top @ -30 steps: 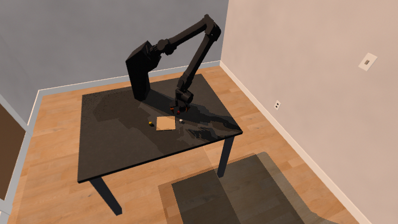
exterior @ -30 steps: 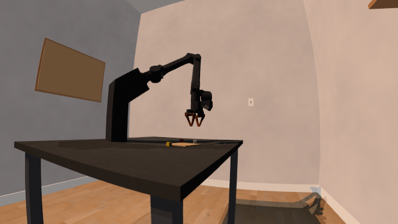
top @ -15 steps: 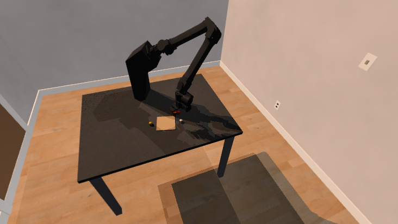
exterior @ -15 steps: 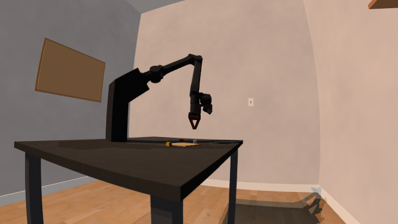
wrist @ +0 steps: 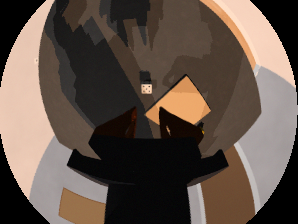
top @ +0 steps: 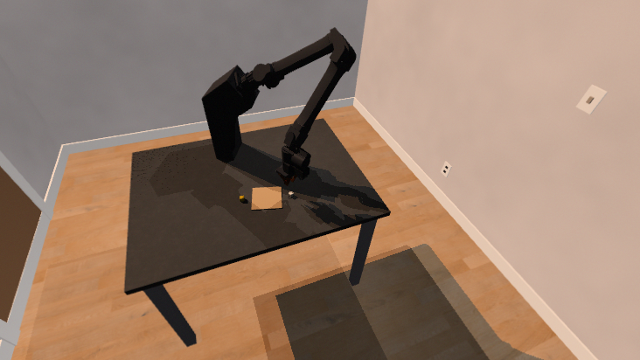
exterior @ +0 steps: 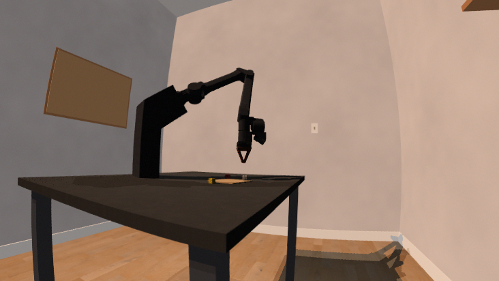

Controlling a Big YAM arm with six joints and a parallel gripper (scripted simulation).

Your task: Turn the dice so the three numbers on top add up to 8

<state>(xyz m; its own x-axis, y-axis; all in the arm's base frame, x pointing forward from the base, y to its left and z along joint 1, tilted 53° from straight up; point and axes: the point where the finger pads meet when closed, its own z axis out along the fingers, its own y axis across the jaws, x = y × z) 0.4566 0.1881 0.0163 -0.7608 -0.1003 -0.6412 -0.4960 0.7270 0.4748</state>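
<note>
Fingers (top: 286, 179) (exterior: 240, 156) partly spread, nothing between, above the bench (top: 178, 241) (exterior: 139, 198) (wrist: 240, 95). Mat (top: 267, 197) (exterior: 232, 181) (wrist: 192, 102) flat there, with no dice seen on top; white die (top: 290, 193) (exterior: 244, 176) (wrist: 146, 88) just off one side, apparently five up; yellow die (top: 241, 197) (exterior: 211, 180) (wrist: 202, 131) off the opposite side. Red die (exterior: 227, 176) beyond the mat in the exterior view, top number unreadable. Probably time to line up for a first pick; target uncertain. Best to centre over the chosen die, match the fingers to two parallel faces, widen if needed, then descend straight and squeeze low. Turn only well above the mat; set down gently, without dragging the edge. If keeping five, make the other two total three.

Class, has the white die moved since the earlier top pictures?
No, the white die shows no shift against the mat.
</note>
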